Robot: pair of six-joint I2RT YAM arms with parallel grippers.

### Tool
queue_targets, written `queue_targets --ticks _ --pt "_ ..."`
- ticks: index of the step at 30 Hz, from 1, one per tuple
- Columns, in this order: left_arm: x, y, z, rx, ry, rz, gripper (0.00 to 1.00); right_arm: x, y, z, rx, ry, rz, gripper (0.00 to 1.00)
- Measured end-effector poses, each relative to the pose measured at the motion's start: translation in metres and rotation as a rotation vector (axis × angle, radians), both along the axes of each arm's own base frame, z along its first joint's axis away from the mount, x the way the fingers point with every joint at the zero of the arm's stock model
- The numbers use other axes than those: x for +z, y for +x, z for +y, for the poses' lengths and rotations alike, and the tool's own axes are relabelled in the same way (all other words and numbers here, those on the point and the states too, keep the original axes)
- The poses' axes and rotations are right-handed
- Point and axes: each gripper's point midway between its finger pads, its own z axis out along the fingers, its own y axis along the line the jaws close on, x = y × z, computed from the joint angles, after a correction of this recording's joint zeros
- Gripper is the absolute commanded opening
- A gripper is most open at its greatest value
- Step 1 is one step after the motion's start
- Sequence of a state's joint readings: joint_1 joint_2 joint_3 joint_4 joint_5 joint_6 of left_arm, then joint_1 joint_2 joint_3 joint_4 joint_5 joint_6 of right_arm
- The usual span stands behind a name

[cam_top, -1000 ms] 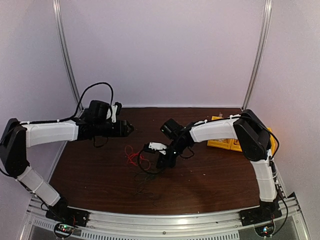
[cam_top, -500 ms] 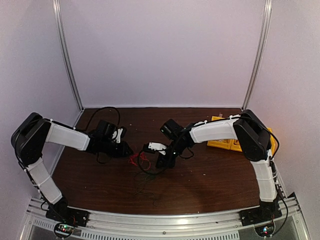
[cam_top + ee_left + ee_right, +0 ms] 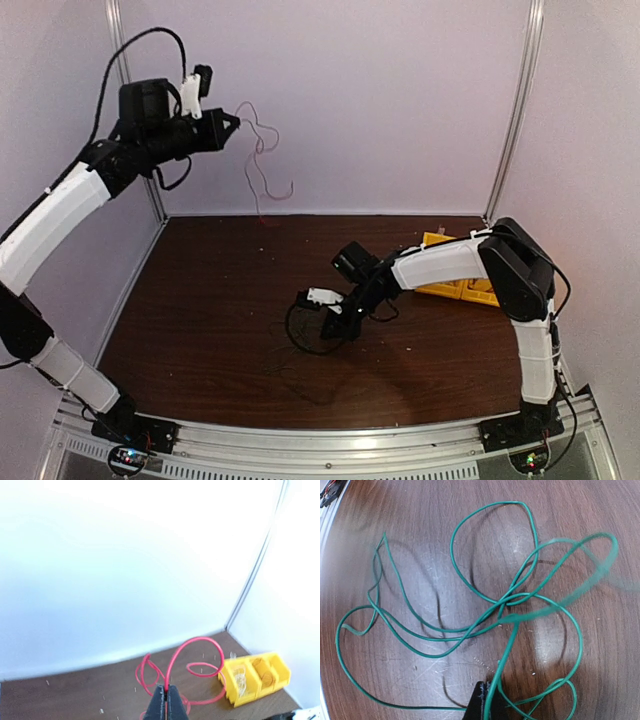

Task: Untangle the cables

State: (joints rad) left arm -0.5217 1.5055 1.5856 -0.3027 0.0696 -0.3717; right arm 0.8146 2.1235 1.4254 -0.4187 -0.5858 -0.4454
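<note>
My left gripper (image 3: 235, 120) is raised high at the back left, shut on a thin red cable (image 3: 262, 150) that dangles in loose curls down toward the table's far edge. In the left wrist view the red cable (image 3: 186, 650) rises from between the closed fingertips of the left gripper (image 3: 166, 690). My right gripper (image 3: 332, 325) is low on the table's middle, shut on a green cable (image 3: 470, 587). That cable lies spread in tangled loops on the wood ahead of the right gripper (image 3: 488, 692). From above, the green cable (image 3: 297, 345) looks dark.
A yellow bin (image 3: 436, 240) with compartments stands at the right rear, partly behind the right forearm; the left wrist view shows the yellow bin (image 3: 255, 677) too. The brown table (image 3: 200, 300) is walled by pale panels at the back and sides.
My left gripper came down to the tangle, shut on the red cable, then swung up and left, pulling it clear of the pile. The right gripper stayed shut at the table.
</note>
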Motion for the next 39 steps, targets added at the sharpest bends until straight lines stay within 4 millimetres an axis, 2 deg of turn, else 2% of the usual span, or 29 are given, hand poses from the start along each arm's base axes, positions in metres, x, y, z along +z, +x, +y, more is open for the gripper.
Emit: queue_targets --ticks 1,3,5,8,12,13,16,19,26,29,30,33,39 --pt "0.044 -0.008 0.009 0.017 -0.025 -0.088 0.00 0.000 0.000 0.000 -0.001 0.001 0.001 0.00" --pt "0.108 -0.027 0.025 0.041 -0.063 -0.221 0.00 0.000 0.002 -0.001 -0.004 0.001 0.001 0.00" --pt "0.151 -0.047 0.042 0.065 -0.087 -0.314 0.00 0.001 0.003 -0.003 -0.009 0.001 0.000 0.00" --pt "0.170 -0.064 0.058 0.098 -0.081 -0.362 0.00 0.001 0.007 -0.008 -0.024 -0.005 -0.003 0.03" --pt "0.169 -0.064 0.063 0.119 -0.025 -0.354 0.00 0.002 0.013 -0.013 -0.033 -0.008 -0.007 0.37" --pt "0.169 -0.062 0.062 0.119 -0.015 -0.353 0.00 0.004 0.013 -0.015 -0.036 -0.014 -0.011 0.41" --pt "0.156 -0.058 0.059 0.110 0.008 -0.328 0.00 0.013 0.010 -0.024 -0.030 -0.036 -0.018 0.48" --pt "0.126 -0.053 0.053 0.090 0.035 -0.271 0.00 0.042 0.005 -0.030 -0.017 -0.021 -0.033 0.53" --pt "0.018 -0.047 0.024 -0.038 0.061 -0.068 0.00 0.164 -0.004 -0.032 0.056 0.137 -0.148 0.60" --pt "-0.018 -0.048 0.015 -0.081 0.057 0.005 0.00 0.197 -0.006 -0.031 0.066 0.197 -0.178 0.66" --pt "-0.026 -0.049 0.013 -0.093 0.051 0.024 0.00 0.205 -0.006 -0.030 0.060 0.215 -0.181 0.71" --pt "-0.039 -0.051 0.008 -0.120 0.031 0.053 0.00 0.219 0.001 -0.027 0.010 0.260 -0.180 0.75" --pt "-0.030 -0.055 -0.002 -0.171 -0.025 0.039 0.00 0.255 0.034 -0.006 -0.103 0.367 -0.196 0.81"
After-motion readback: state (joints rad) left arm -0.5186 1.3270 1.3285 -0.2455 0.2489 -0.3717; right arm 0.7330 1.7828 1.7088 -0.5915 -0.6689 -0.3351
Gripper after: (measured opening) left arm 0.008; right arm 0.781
